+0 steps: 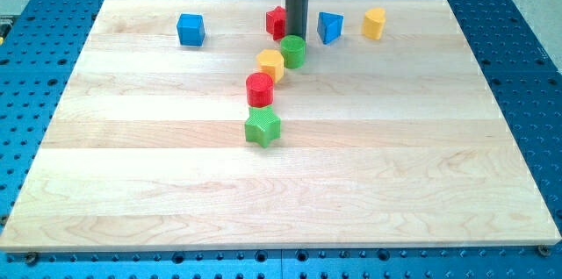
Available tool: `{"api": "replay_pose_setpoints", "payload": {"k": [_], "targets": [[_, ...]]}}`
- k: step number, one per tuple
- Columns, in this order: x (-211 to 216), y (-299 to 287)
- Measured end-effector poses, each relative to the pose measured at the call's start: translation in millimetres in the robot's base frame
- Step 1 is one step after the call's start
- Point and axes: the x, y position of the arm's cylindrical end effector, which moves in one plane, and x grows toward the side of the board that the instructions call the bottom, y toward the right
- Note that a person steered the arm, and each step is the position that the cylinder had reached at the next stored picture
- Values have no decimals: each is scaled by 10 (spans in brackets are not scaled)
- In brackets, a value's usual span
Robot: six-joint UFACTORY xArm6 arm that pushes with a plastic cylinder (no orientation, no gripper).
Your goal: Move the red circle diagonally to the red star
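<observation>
The red circle [260, 89] sits near the board's middle, just above the green star [262, 127] and touching the yellow block [271, 64] at its upper right. The red star [277, 22] lies at the view's top centre, partly hidden behind the rod. My tip [296, 37] is down on the board right of the red star and just above the green circle [293, 52], well above and to the right of the red circle.
A blue cube [190, 30] lies at the top left. A blue block [330, 27] and a yellow cylinder [375, 24] lie right of the rod. The wooden board [132, 182] rests on a blue perforated table.
</observation>
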Motion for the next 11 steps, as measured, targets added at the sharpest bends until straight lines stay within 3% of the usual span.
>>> {"api": "replay_pose_setpoints", "payload": {"k": [2,3,4,5,6,8,11], "targets": [[901,870],[1276,453],[1262,-276],[913,-950],[930,-1089],[521,-1516],[1338,-1663]]}}
